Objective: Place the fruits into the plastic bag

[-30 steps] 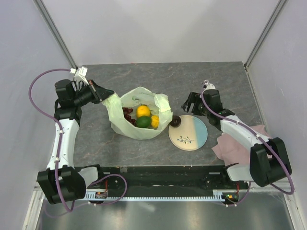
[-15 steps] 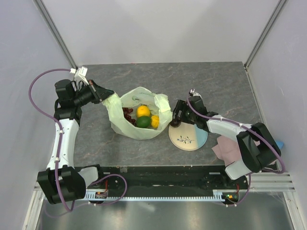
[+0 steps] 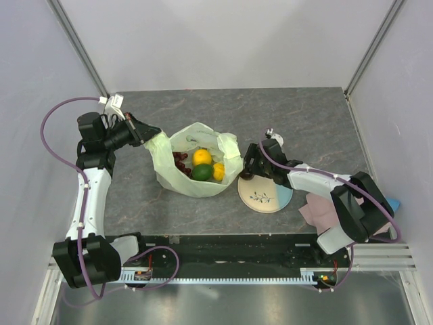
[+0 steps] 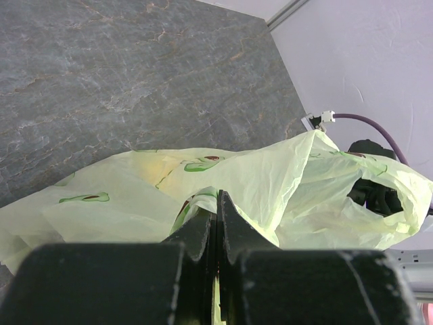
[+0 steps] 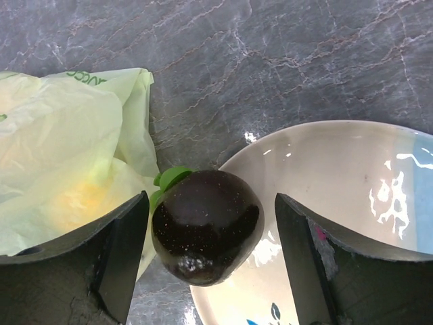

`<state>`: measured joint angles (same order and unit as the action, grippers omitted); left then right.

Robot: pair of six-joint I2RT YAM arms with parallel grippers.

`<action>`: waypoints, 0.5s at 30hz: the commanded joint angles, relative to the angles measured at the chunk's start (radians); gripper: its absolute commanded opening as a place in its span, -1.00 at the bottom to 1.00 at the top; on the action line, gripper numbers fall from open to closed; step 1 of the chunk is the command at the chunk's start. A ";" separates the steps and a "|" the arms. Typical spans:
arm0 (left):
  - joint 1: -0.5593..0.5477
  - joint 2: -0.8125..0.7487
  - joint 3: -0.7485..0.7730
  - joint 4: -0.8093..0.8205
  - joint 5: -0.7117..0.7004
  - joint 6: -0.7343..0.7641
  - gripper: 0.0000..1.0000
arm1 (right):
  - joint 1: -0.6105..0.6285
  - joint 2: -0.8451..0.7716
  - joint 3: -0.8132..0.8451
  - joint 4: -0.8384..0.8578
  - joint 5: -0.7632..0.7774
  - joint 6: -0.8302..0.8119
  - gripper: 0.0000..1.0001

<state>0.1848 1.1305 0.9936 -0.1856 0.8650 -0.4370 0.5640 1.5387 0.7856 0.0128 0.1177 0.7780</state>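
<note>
The pale green plastic bag (image 3: pixel 196 162) lies open mid-table with an orange (image 3: pixel 201 156), a green avocado (image 3: pixel 201 172), a yellow pear (image 3: pixel 218 171) and dark red grapes (image 3: pixel 180 162) inside. My left gripper (image 3: pixel 150 133) is shut on the bag's left handle (image 4: pixel 203 196) and holds it up. A small dark purple-brown round fruit (image 5: pixel 206 225) with a green leaf sits on the left rim of the plate (image 3: pixel 274 193), against the bag. My right gripper (image 5: pixel 211 233) is open with its fingers on either side of that fruit, not touching it; it also shows in the top view (image 3: pixel 247 169).
A pink cloth (image 3: pixel 318 206) lies at the right near edge under the right arm. The cream-and-blue plate lies just right of the bag. Grey walls close in both sides and the back.
My right gripper has swung left from behind the plate and come down over the dark fruit at the plate's left rim. The left arm and the bag have not moved.
</note>
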 commanded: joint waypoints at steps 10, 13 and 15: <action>0.004 -0.008 0.008 0.011 -0.003 0.030 -0.97 | 0.054 0.035 0.044 -0.062 0.108 0.003 0.54; 0.004 -0.008 0.008 0.011 -0.001 0.030 -0.97 | 0.057 0.043 0.046 -0.062 0.108 0.003 0.44; 0.005 -0.008 0.008 0.012 -0.001 0.030 -0.97 | 0.056 0.043 0.044 -0.062 0.114 0.003 0.32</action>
<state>0.1848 1.1305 0.9936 -0.1856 0.8650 -0.4370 0.6163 1.5627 0.8047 -0.0242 0.1944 0.7818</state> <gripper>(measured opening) 0.022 0.727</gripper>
